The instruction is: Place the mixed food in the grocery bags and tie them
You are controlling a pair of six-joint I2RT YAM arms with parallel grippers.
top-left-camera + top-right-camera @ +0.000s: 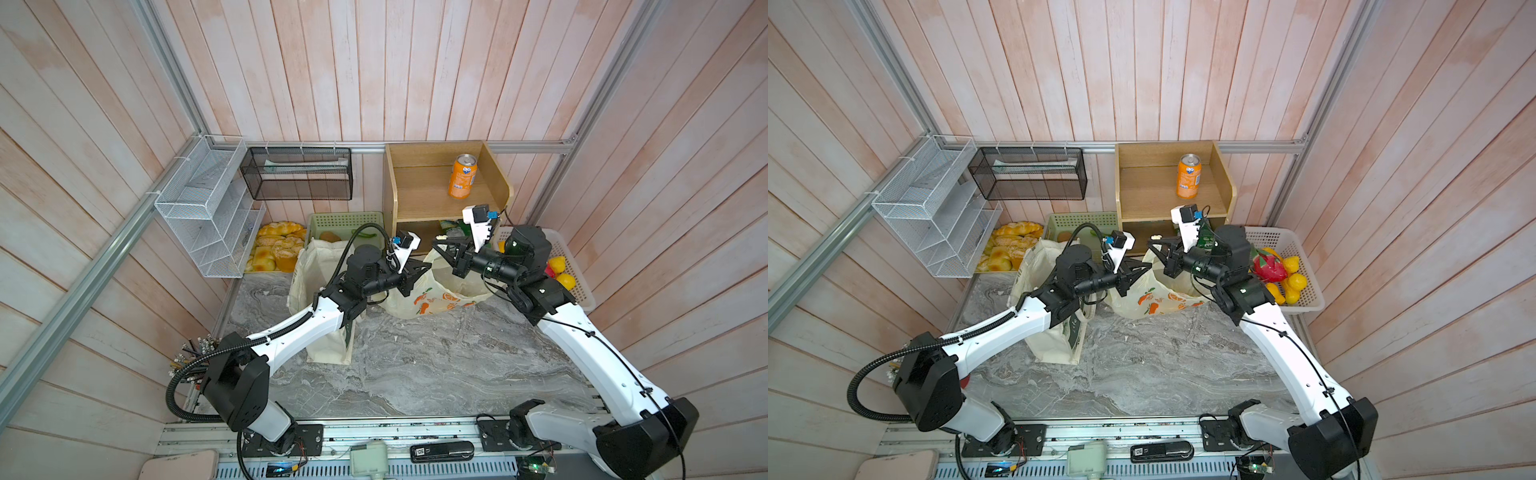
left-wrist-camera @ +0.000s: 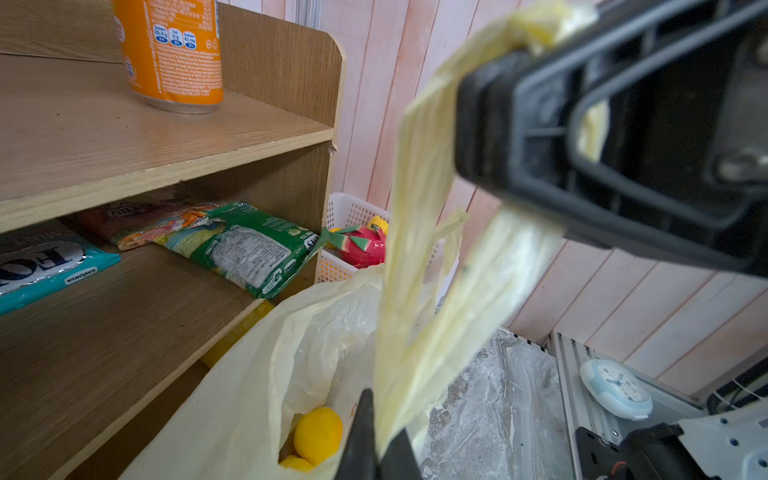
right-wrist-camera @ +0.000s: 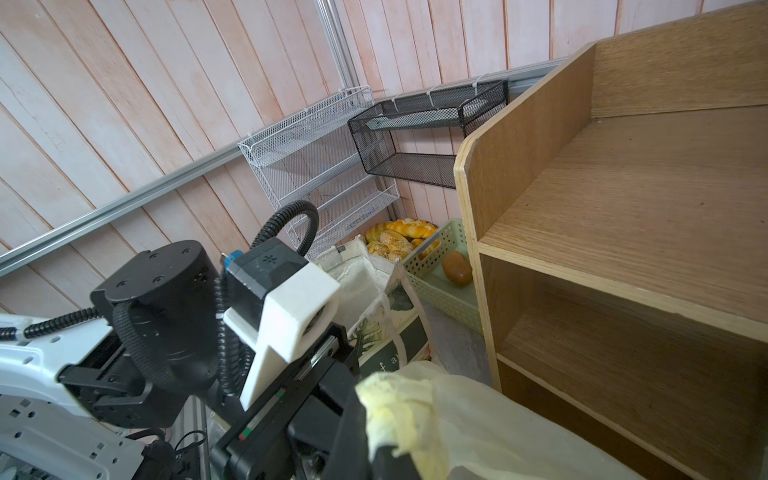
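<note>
The pale-yellow plastic grocery bag (image 1: pixel 436 301) (image 1: pixel 1154 301) with orange fruit print stands before the wooden shelf. My left gripper (image 1: pixel 424 267) (image 2: pixel 376 440) is shut on one of its handles (image 2: pixel 419 216), pulled up taut. Just beyond it, my right gripper (image 1: pixel 438 244) (image 3: pixel 372 444) is shut on the same handle, with the crumpled end (image 3: pixel 395 411) sticking out past its fingers. Small yellow fruit (image 2: pixel 318 434) of the mixed food lies inside the open bag. The cream canvas tote (image 1: pixel 316 257) (image 1: pixel 1038 259) stands under my left arm.
An orange soda can (image 1: pixel 462 176) (image 2: pixel 170 50) stands on the wooden shelf (image 1: pixel 419 187); green and blue packets (image 2: pixel 249 245) lie below it. A white basket (image 1: pixel 582 286) of fruit sits right, a green basket (image 1: pixel 345 218) and bread (image 1: pixel 276 245) behind the tote.
</note>
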